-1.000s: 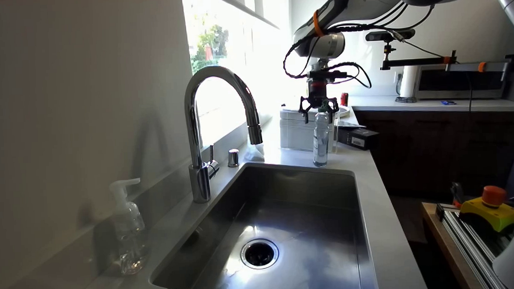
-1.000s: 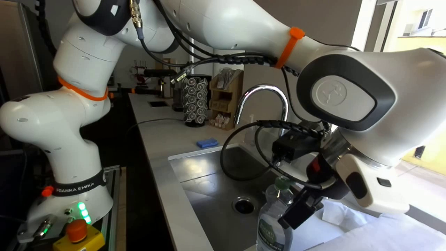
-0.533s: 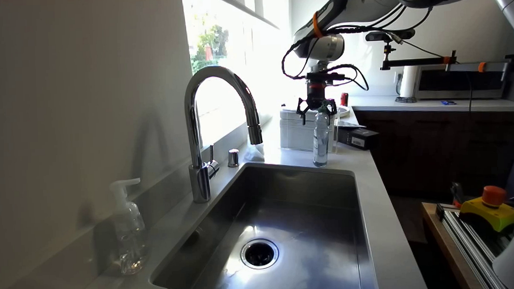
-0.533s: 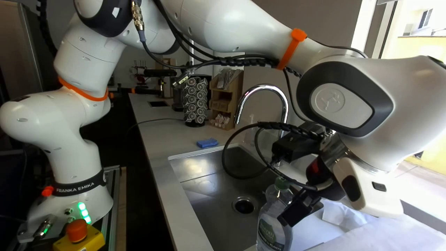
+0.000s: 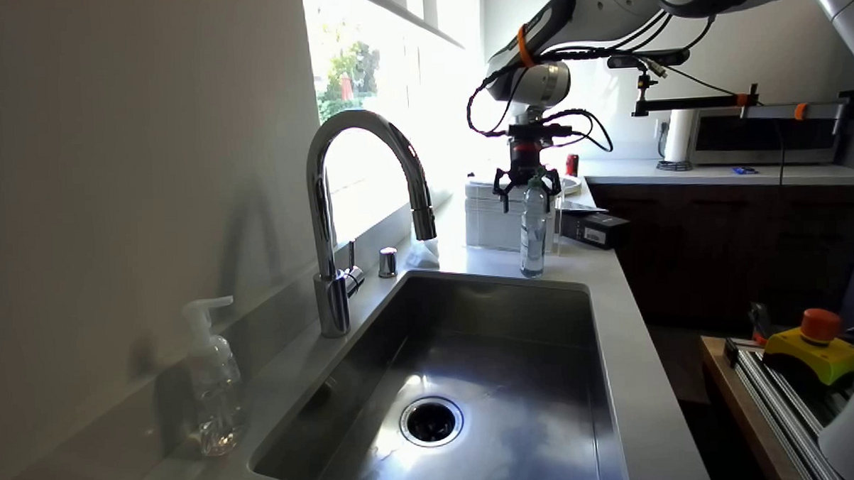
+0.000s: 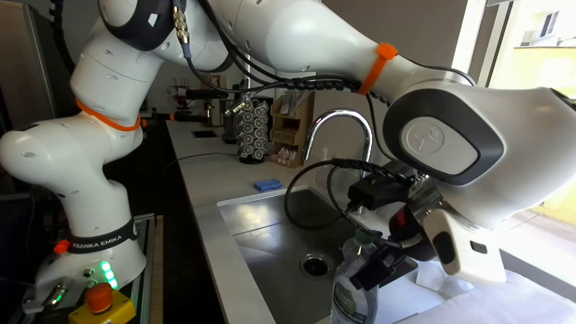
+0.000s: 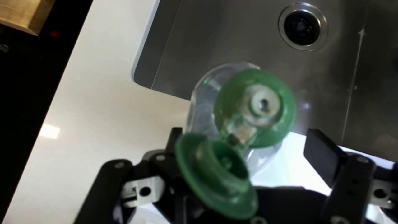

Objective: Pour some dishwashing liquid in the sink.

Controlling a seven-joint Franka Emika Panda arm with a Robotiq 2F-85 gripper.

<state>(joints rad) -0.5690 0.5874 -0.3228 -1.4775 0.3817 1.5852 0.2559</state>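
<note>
I have the gripper (image 7: 246,145) spread, its fingers (image 7: 321,155) apart at 9 and 3 o'clock in the wrist view, clamped on nothing. The dishwashing liquid (image 5: 533,238) stands upright on the counter (image 7: 96,115), just beside one end of the sink (image 7: 224,37), long axis vertical. Its cap (image 7: 256,109) lies at 12 o'clock from the gripper's midpoint, with the drain (image 7: 302,27) beyond at 1 o'clock. The hinged lid (image 7: 217,177) is raised toward the gripper; contact with the 9 o'clock finger cannot be determined. I judge the next move: advance toward 12 o'clock, lower past the lid, then close on the body.
</note>
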